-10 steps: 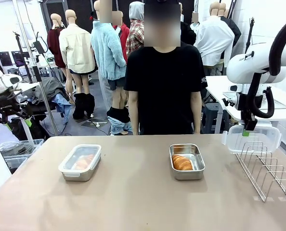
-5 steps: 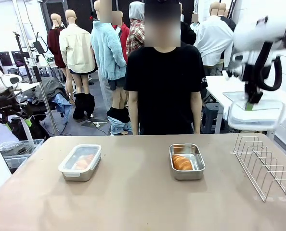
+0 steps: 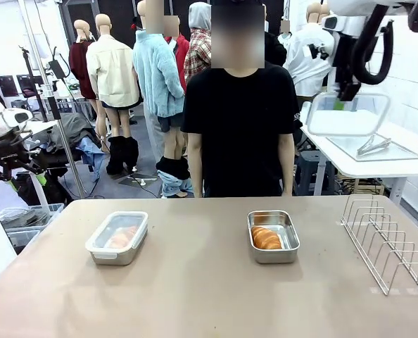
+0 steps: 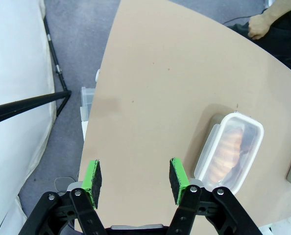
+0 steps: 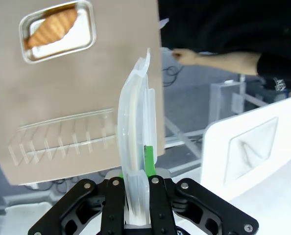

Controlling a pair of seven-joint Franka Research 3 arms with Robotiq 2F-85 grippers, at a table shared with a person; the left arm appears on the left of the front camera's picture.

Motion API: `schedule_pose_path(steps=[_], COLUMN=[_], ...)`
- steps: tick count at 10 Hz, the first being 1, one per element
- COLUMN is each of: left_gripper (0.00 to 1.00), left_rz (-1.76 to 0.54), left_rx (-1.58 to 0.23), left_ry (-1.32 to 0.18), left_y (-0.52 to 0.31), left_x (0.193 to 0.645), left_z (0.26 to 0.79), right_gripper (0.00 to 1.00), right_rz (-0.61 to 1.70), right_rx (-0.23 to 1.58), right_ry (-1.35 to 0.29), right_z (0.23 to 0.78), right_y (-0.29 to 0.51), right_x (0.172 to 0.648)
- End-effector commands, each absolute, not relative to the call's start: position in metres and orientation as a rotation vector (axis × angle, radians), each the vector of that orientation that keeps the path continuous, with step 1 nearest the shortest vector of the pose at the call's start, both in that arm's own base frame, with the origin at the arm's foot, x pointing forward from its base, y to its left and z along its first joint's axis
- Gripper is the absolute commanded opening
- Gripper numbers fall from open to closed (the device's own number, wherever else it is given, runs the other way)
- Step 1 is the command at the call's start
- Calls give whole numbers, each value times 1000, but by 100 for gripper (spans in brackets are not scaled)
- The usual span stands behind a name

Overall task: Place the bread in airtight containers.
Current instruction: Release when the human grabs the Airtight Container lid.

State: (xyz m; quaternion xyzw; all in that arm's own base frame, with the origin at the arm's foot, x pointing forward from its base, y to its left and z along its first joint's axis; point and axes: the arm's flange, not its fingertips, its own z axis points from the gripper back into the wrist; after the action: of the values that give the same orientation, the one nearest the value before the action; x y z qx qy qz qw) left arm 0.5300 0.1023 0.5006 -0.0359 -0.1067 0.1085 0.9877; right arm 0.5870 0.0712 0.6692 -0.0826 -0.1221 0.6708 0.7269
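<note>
The open container (image 3: 273,236) is sitting right of centre on the worktop (image 3: 195,296), its long axis running away from the robot toward the person (image 3: 241,127); a croissant roll (image 3: 266,239) is lying inside it, uncovered; in the right wrist view the same tub (image 5: 57,30) is showing at about eleven o'clock from the fingers, well apart from them, with the roll (image 5: 52,27) lying along its length.

The lid (image 3: 346,114) this tub lacks is hanging high in the air at about two o'clock from the tub in the front view, well above and beyond the worktop's far right corner; the right gripper (image 5: 135,188) is pinching it by one long edge, fingers pressed tight on the rim, so the lid (image 5: 135,147) is standing edge-on along the fingers; the wire rack (image 3: 388,243) is lying between the lid's side and the tub, at three o'clock from the tub.

The right arm is clearly the nearer one; the coming move, as I judge it, is needing the lid carried down and toward eight o'clock in the front view, then turned flat with its long side matched to the tub's long axis.

The second container (image 3: 117,237) is resting left of centre, already lidded, with a roll (image 3: 122,236) dimly showing through; the left gripper (image 4: 135,178) is hanging above the worktop's left edge, fingers spread and pinching nothing, with that lidded tub (image 4: 229,152) at two o'clock from them.
</note>
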Motion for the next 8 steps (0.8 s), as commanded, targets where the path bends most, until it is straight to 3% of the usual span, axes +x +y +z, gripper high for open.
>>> schedule_pose_path(steps=[1, 3, 4, 8], left_gripper=[72, 72, 72, 72], left_rz=[227, 227, 227, 227], left_rx=[-54, -54, -54, -54], left_ry=[-218, -218, -218, -218], left_y=[102, 102, 102, 102], left_x=[529, 529, 529, 529], left_z=[502, 502, 502, 502], right_gripper=[0, 0, 0, 0], right_rz=[1503, 1523, 1504, 1504], right_rx=[-213, -216, -190, -190], right_ry=[-298, -271, -303, -303], right_z=[660, 653, 653, 653], right_y=[84, 96, 90, 90], right_x=[627, 642, 622, 622])
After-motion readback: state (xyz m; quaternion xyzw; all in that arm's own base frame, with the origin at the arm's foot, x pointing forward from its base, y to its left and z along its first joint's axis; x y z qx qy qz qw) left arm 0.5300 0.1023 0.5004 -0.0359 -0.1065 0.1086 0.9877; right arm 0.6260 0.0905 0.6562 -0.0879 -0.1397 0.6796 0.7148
